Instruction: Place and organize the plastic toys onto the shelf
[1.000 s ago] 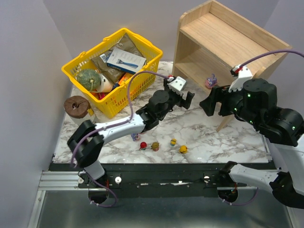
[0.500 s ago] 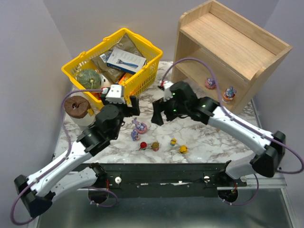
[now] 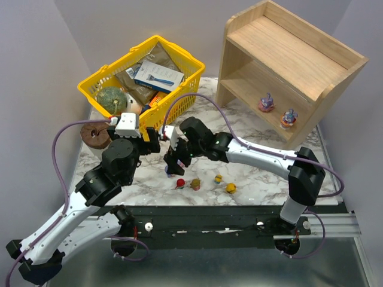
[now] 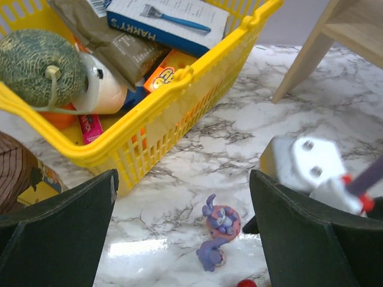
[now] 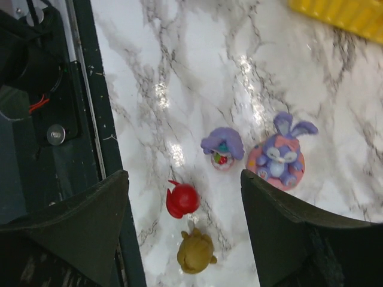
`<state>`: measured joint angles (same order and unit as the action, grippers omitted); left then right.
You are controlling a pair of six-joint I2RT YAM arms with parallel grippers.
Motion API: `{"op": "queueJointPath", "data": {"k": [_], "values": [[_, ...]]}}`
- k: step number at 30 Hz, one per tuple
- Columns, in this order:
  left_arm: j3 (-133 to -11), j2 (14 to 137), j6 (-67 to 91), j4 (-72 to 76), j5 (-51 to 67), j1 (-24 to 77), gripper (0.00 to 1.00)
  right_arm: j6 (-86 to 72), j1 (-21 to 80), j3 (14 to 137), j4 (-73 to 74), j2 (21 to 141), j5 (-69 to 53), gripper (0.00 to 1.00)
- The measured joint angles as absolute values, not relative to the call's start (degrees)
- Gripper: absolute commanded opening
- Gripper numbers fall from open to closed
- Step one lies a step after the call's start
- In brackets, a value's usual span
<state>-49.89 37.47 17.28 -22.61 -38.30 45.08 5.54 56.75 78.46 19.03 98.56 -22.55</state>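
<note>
Swung R claw [image 5: 184,179] back from shelf [image 3: 281,57]; hovers spread wide, empty, over purple toys [image 5: 278,156] + red toy [image 5: 182,200] on worktop [image 5: 179,72]. Pulled L claw [image 4: 182,197] aside by basket [image 4: 182,76], also released. Leaves two shelved toys [image 3: 266,103]; means next pick prob. imminent.

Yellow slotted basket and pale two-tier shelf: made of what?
Yellow slotted basket: probably moulded plastic, smooth with a slight gloss, uniform colour, thin ribs. Pale two-tier shelf: apparently wood, matte, with visible straight grain; solid or veneer can't be told.
</note>
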Motion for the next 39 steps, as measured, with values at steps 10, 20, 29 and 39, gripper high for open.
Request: {"op": "queueJointPath", "data": {"k": [10, 20, 29, 39], "values": [[-59.18, 41.58, 14.13, -29.82, -32.38, 43.24, 0.99, 15.99, 58.15, 78.61, 13.23, 106.37, -23.62, 0.76], [-59.29, 40.99, 14.22, -31.86, -31.46, 42.02, 0.99, 19.2, 58.17, 79.96, 12.78, 110.63, -23.53, 0.66], [-61.43, 39.92, 14.2, -31.09, -30.26, 42.19, 0.99, 18.92, 58.52, 80.36, 11.57, 113.51, -18.31, 0.43], [-61.49, 38.85, 14.22, -30.89, -30.17, 42.19, 0.99, 16.91, 58.54, 80.36, 10.11, 113.47, -15.94, 0.01]]}}
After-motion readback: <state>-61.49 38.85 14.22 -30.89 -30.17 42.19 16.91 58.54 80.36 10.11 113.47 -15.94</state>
